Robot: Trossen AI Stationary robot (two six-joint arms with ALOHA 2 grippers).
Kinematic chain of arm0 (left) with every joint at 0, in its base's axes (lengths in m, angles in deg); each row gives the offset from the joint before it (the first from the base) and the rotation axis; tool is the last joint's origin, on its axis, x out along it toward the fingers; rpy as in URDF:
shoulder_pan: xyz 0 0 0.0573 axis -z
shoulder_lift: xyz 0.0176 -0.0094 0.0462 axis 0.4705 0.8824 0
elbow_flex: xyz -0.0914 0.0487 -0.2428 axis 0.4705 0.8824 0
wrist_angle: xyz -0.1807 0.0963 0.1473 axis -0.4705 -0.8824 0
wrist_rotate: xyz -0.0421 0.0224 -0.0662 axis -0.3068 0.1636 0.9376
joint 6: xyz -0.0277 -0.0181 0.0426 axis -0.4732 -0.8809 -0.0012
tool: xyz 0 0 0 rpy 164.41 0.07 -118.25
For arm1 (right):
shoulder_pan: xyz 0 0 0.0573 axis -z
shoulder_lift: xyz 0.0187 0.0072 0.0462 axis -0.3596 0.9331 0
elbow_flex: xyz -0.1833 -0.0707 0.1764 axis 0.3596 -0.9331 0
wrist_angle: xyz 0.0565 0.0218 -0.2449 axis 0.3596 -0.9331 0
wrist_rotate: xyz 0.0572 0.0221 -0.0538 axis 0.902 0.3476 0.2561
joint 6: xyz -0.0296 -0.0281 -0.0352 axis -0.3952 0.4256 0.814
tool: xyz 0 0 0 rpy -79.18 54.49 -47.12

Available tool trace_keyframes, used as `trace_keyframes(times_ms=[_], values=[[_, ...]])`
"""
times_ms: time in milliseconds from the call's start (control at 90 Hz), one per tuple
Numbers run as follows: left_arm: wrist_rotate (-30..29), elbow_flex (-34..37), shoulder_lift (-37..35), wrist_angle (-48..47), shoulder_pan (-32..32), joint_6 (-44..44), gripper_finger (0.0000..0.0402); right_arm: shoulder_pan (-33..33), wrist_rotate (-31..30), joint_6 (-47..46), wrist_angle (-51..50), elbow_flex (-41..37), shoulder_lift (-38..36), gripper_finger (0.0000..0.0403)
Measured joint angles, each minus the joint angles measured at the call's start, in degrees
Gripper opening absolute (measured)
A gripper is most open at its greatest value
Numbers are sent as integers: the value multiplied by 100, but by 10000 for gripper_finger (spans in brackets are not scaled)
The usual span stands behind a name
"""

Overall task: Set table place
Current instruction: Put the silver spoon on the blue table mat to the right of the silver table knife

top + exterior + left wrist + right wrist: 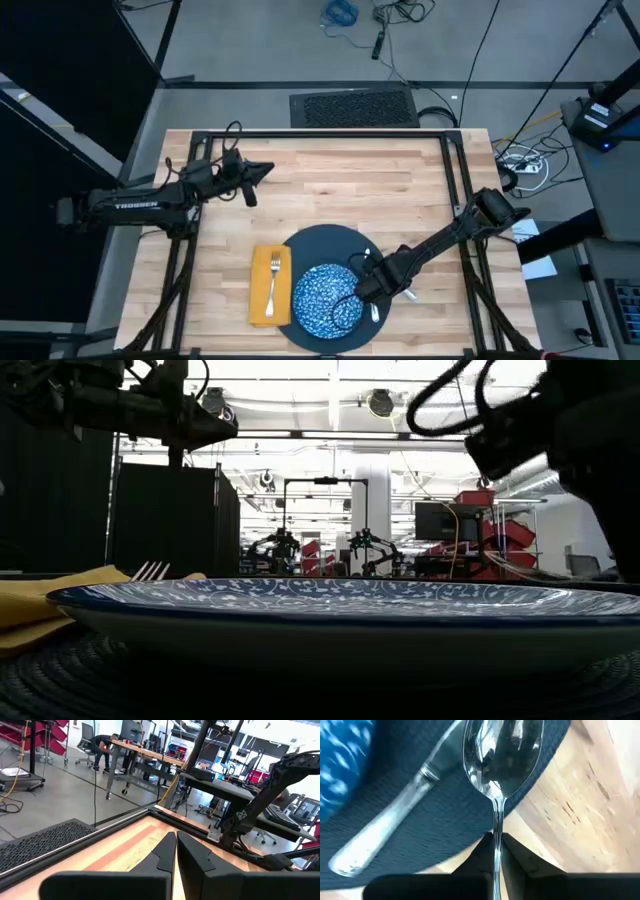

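Pinching the spoon (496, 765) handle, the right claw (495, 851) hovers over the placemat (445, 827) holding a plate (325, 297).

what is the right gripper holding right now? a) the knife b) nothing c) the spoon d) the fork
c: in the right wrist view the right gripper has its fingers shut on the handle of the spoon, whose bowl lies over the edge of the dark placemat, while the knife lies free beside it and the fork rests on the napkin.
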Motion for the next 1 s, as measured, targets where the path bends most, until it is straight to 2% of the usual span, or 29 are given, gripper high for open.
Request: trace_keyframes(times_ms=[144,322,589,756,1000], values=[[74,0,0,62,0,-10,0,12,-162,-1260,0,24,0,1],[222,0,0,142,0,-14,0,12,12,-2221,-39,24,0,0],[287,0,0,216,1,-18,0,16,710,-3139,374,24,0,0],[549,0,0,312,2,-20,0,42,608,-3603,341,24,-2,0],[588,0,0,304,2,-16,0,71,587,-3886,337,-7,-7,0]])
